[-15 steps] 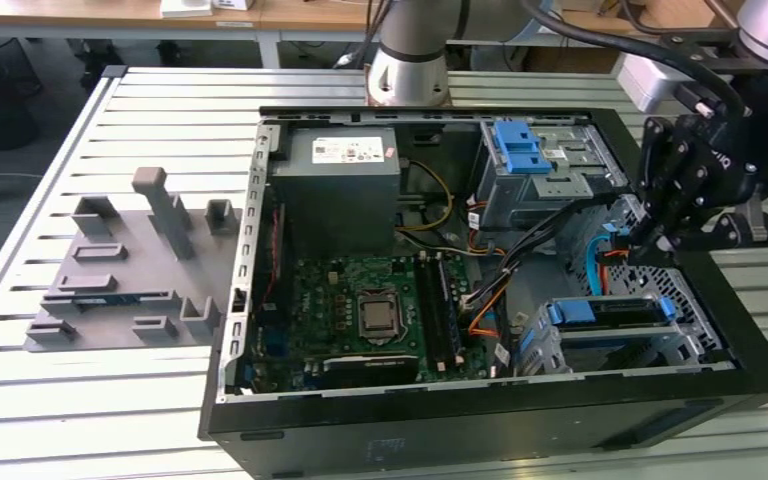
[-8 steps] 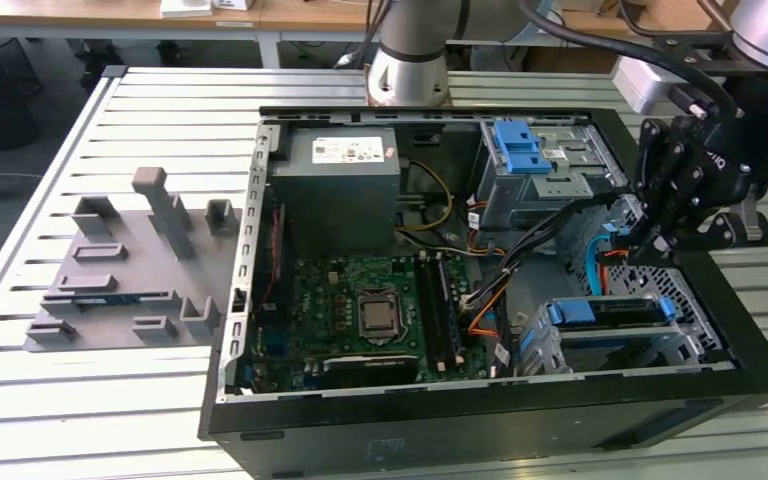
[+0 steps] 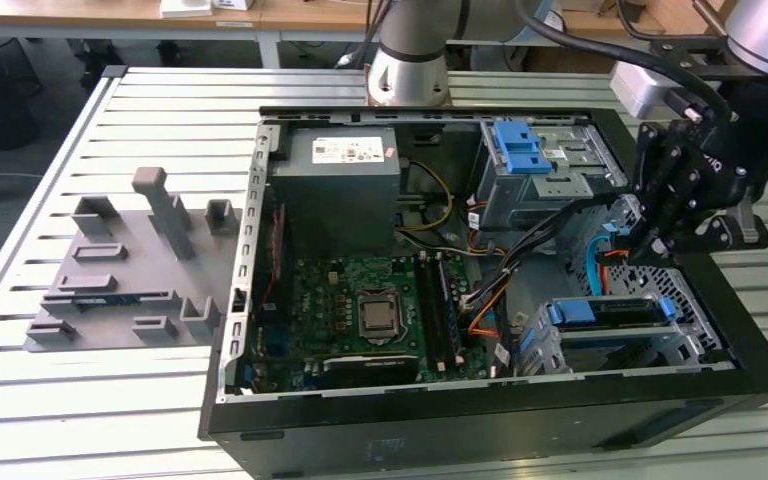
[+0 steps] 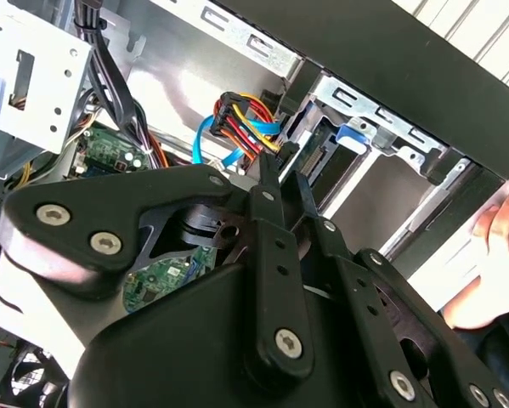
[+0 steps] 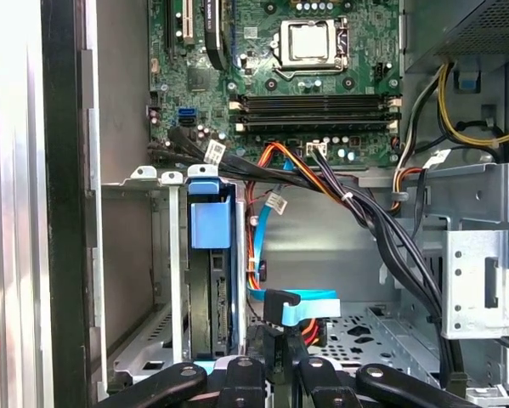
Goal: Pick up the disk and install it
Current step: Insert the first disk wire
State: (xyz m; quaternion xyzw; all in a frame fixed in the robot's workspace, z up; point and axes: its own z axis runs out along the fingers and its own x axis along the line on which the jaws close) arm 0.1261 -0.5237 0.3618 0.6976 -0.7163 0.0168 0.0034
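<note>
Exterior view — gripper [image 3: 654, 243] above seated disk [image 3: 607, 313], fingers part open, holding a cable connector.

A slatted metal tabletop [image 3: 117, 400] carries everything. On it lie an open black computer case [image 3: 491, 420] and a grey moulded fixture [image 3: 131, 270], apart.

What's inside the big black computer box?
Inside the black computer case you can see a green circuit board, a grey power box, colourful wires and a blue-handled disk in a metal cage. The claw covers some parts.
</note>
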